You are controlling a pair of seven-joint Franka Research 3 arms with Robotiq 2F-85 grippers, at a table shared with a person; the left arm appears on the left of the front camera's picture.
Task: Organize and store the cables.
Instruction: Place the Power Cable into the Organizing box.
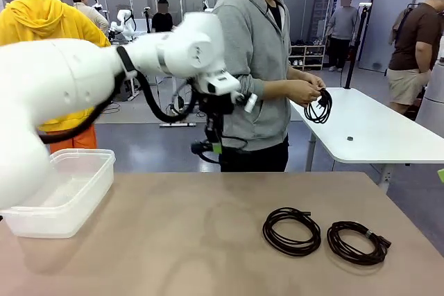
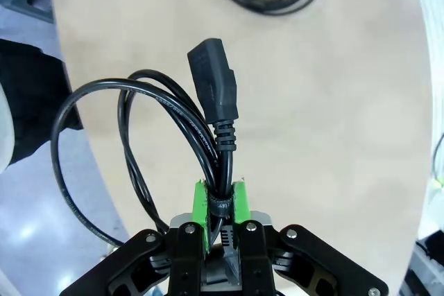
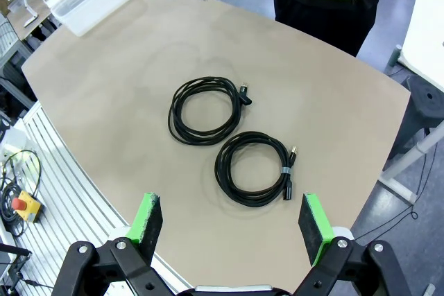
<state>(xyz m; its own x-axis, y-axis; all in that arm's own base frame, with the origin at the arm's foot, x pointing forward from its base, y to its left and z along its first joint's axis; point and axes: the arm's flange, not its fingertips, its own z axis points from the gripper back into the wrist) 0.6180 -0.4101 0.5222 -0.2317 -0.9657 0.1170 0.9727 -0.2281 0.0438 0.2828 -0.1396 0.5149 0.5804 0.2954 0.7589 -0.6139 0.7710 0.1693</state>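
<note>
Cable (image 2: 215,91) hangs pinched in our left gripper (image 2: 220,202), probably bound for the bin (image 1: 82,199); our right gripper (image 3: 229,202) hovers open above two coils (image 3: 182,121).

Top coil (image 2: 265,7) cut by the edge — held cable (image 2: 214,91) partly hidden behind left pincer (image 2: 220,200).

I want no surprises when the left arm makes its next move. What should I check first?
1. Grip: left gripper shut on cable: ok.
2. Held loops tidy: not ok, they hang loose.
3. Drop spot: bin open: ok.
4. Other arm: right gripper open above the two table cables: ok.
5. Safety: person's hands away from both grippers: ok, busy with another cable.
</note>
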